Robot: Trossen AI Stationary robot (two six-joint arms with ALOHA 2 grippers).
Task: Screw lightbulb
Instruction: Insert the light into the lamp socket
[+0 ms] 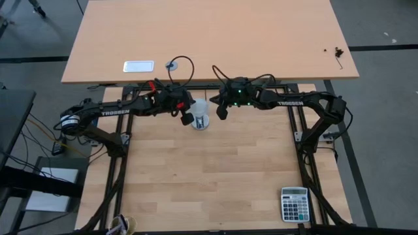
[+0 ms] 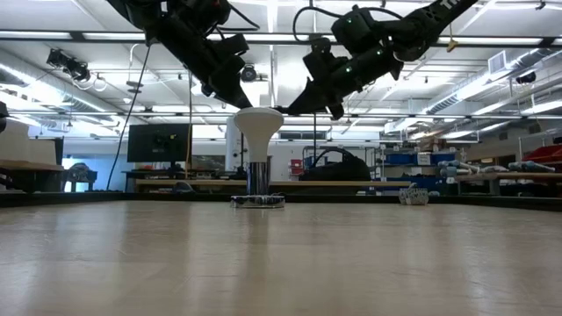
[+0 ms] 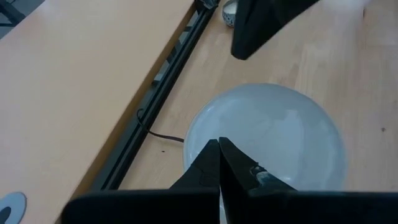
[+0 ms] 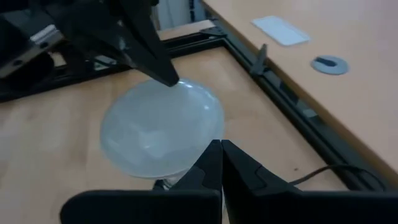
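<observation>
TROSSEN on left arm (image 1: 111, 111), right arm (image 1: 294, 102)

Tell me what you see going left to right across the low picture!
Left arm's dark tool → white funnel-shaped lightbulb standing upright on the wooden table → right arm's dark tool → small patterned cup far back.

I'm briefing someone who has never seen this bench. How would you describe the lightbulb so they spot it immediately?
Start at the light wooden table and look along its far edge, midway between the two dark arms. There the lightbulb stands upright on a shiny base, under the shut left tool and right tool. It is the only white, wide-headed, narrow-necked thing there; the calculator lies at a near corner.
</observation>
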